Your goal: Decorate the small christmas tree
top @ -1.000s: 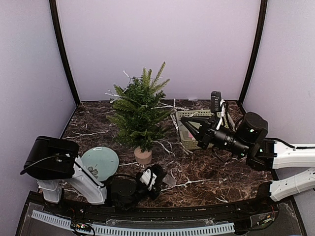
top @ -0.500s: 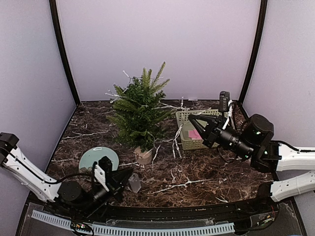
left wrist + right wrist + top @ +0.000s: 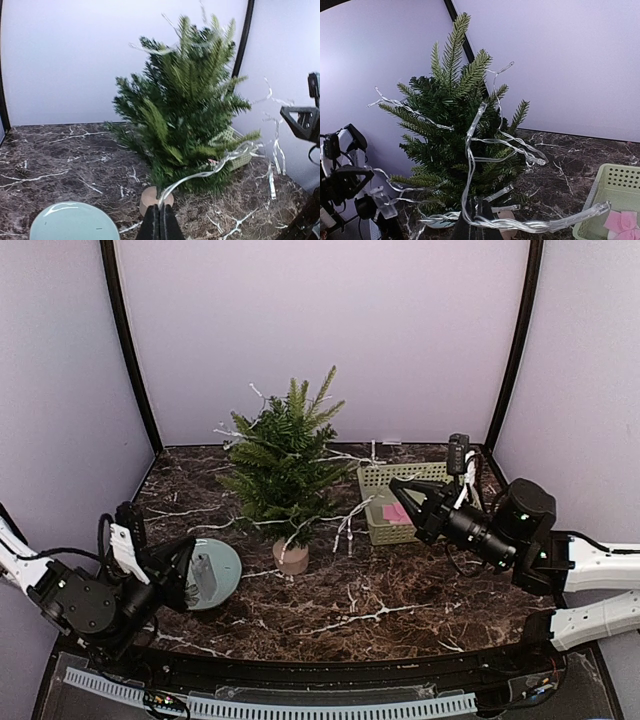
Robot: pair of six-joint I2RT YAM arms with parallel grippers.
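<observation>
The small christmas tree (image 3: 284,472) stands mid-table in its beige pot (image 3: 291,558), with a clear string of lights (image 3: 479,150) draped over its branches. My left gripper (image 3: 193,573) is held high at the front left, over the plate, shut on one end of the light string (image 3: 200,175), which runs up past the pot (image 3: 152,197) toward the tree (image 3: 185,105). To the right of the tree, my right gripper (image 3: 398,486) hovers above the basket, shut on a twisted bundle of the same string (image 3: 540,225). Its fingers (image 3: 481,222) point at the tree (image 3: 452,125).
A pale green plate (image 3: 222,573) lies front left of the pot. A green perforated basket (image 3: 382,525) holding a pink item (image 3: 397,512) stands right of the tree. Purple walls close in three sides. The marble table (image 3: 400,600) is dark with white veins.
My left arm has swung from the front centre to the far left, drawing the string off the table. The right gripper drifted slightly right and back with its bundle.
</observation>
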